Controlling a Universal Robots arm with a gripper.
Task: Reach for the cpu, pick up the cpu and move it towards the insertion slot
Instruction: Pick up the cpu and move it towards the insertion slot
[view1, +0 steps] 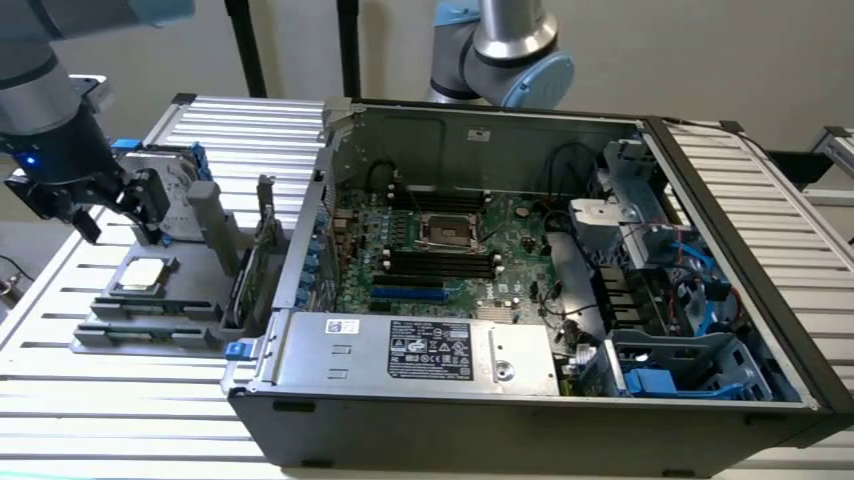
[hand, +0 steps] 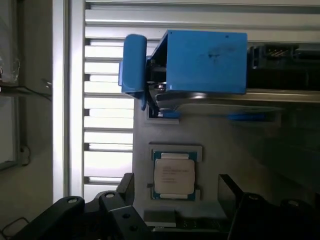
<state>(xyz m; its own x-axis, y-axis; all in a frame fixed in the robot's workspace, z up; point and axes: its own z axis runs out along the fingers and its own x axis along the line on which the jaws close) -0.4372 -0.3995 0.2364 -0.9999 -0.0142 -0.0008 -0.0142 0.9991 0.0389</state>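
The cpu (view1: 144, 274) is a small square chip with a silvery top, lying flat in a grey holder (view1: 147, 310) on the slatted table at the exterior view's left. In the wrist view the cpu (hand: 173, 174) shows its printed metal lid and pale edges. My gripper (view1: 118, 226) hangs just above and behind it, open, with nothing between its black fingers (hand: 125, 190). The insertion slot (view1: 450, 230) is a square socket with a shiny frame on the green motherboard inside the open computer case.
A silver hard drive with blue rails (view1: 167, 185) stands behind the holder; its blue rail (hand: 205, 60) is close to my gripper. The open computer case (view1: 534, 400) fills the middle, with black memory slots (view1: 434, 262) beside the socket. A second arm (view1: 501, 50) stands behind.
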